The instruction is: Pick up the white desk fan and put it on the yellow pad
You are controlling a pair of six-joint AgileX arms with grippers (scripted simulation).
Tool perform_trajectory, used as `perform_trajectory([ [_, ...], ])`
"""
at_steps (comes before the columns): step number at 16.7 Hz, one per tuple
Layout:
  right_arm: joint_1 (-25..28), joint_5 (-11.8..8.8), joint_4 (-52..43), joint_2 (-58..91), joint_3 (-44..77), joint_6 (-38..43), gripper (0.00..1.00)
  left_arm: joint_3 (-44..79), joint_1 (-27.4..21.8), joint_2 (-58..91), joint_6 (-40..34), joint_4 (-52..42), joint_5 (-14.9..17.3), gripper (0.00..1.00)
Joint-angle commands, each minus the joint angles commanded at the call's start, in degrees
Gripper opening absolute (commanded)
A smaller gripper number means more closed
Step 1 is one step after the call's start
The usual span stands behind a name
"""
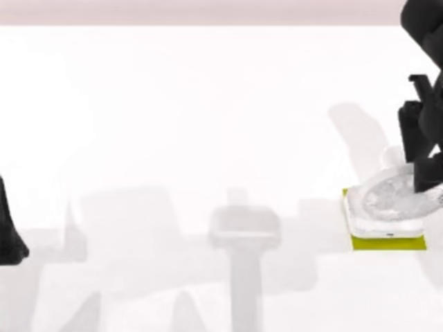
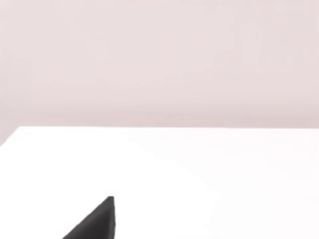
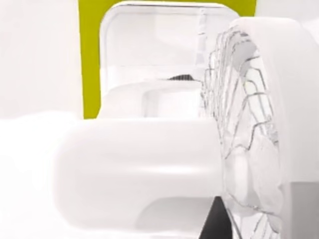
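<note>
Fan-wise, the small glossy white desk fan [image 1: 387,206] sits on the flat olive-yellow square pad [image 1: 387,243], right gripper [image 1: 427,181] at its head so it stays upright, can't tell if the claw's clamped, left arm parked at the table's left edge.

There is one white desk fan [image 1: 387,204]. There is one yellow pad [image 1: 387,243]. There is one table [image 1: 173,124]. There are two robot arms: one left arm [image 1: 10,235] and one right arm [image 1: 423,131].

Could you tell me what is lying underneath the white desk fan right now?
The yellow pad lies under the white desk fan; strips of it show past the base. The pad's middle is covered. The right claw is at the fan's head.
</note>
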Motion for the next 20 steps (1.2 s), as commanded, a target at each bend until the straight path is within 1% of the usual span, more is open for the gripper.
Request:
perform_trajectory([
  [1, 0.0, 0.0, 0.0, 0.0, 0.0, 0.0, 0.0, 0.0, 0.0, 0.0, 0.0, 0.0, 0.0, 1.0],
  [14, 0.0, 0.0, 0.0, 0.0, 0.0, 0.0, 0.98, 0.0, 0.0, 0.0, 0.0, 0.0, 0.0, 1.0],
  [15, 0.0, 0.0, 0.0, 0.0, 0.0, 0.0, 1.0, 0.0, 0.0, 0.0, 0.0, 0.0, 0.0, 1.0],
  [20, 0.0, 0.0, 0.0, 0.0, 0.0, 0.0, 1.0, 0.0, 0.0, 0.0, 0.0, 0.0, 0.0, 1.0],
])
